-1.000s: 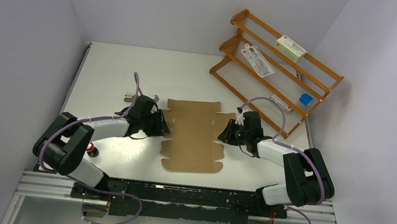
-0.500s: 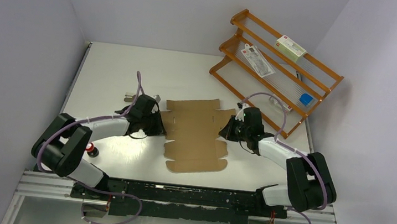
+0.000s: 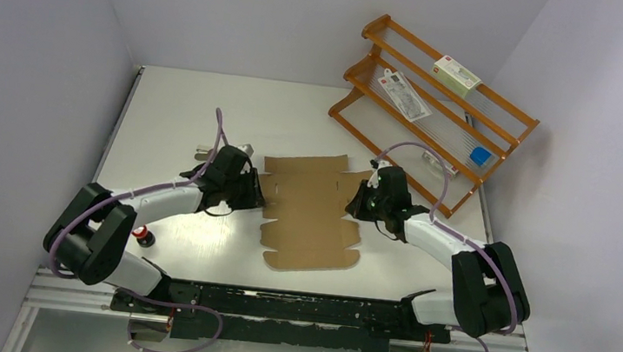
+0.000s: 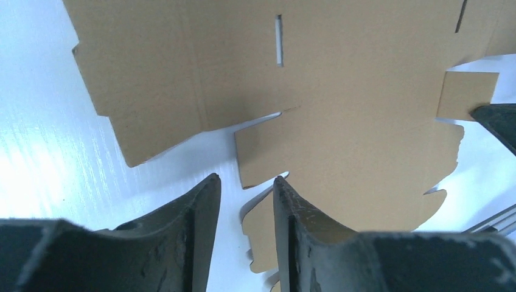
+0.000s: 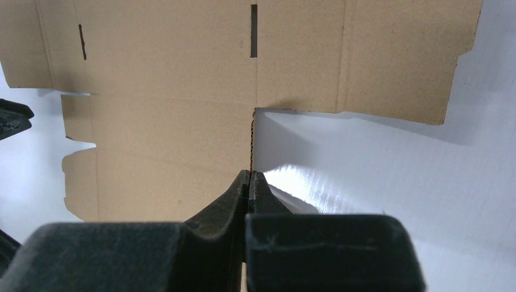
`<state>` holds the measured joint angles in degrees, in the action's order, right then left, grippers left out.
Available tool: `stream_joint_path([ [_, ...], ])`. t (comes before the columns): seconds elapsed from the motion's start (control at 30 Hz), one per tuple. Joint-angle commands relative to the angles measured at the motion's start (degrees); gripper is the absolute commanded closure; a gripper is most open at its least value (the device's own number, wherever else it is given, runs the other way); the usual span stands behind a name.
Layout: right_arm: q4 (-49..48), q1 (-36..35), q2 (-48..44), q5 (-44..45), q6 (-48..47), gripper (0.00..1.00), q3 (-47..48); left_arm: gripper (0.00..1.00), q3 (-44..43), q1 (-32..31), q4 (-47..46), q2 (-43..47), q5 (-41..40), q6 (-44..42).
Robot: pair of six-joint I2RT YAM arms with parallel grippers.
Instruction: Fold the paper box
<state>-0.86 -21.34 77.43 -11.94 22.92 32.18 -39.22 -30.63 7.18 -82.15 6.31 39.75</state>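
left gripper [image 4: 243, 182] sits low at the left edge of the paper box [image 3: 308, 215]. its 2 fingers [image 4: 182, 231] are parted by a narrow gap, with a side flap's corner just at the mouth, and nothing looks pinched. the box lies as a flat creased sheet on the table [image 3: 175, 109], between both arms, with only the small right side flap bent up yet. right gripper [image 5: 249, 176] is closed tight, its tips meeting at the sheet's right edge beside a notch. the fold seems to be at its opening step: getting hold of the 2 side flaps. next, the left fingers should slide over the flap and close, then both sides lift along the creases. whether the right tips actually nip cardboard is hard to tell. both wrist views cut off parts of the sheet.
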Motion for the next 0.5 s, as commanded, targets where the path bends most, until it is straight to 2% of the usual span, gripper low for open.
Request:
stream_joint_path([
  [0.0,0.07,-0.21,-1.07,1.39,-0.27,1.00,-0.44,0.56,1.51,-0.08,-1.60,-0.86,-0.67,1.02],
  [0.07,0.07,-0.20,-0.96,1.25,-0.41,1.00,-0.54,0.53,2.07,0.25,-3.59,-2.42,1.06,1.76],
  [0.3,-0.81,-0.24,-1.34,1.01,-0.34,1.00,-1.83,0.54,2.69,0.36,-10.38,-6.82,6.86,3.86],
  [0.47,-1.27,-0.34,-0.87,0.46,-0.24,1.00,-2.28,0.61,3.36,0.42,-13.94,-8.19,10.47,5.71],
])
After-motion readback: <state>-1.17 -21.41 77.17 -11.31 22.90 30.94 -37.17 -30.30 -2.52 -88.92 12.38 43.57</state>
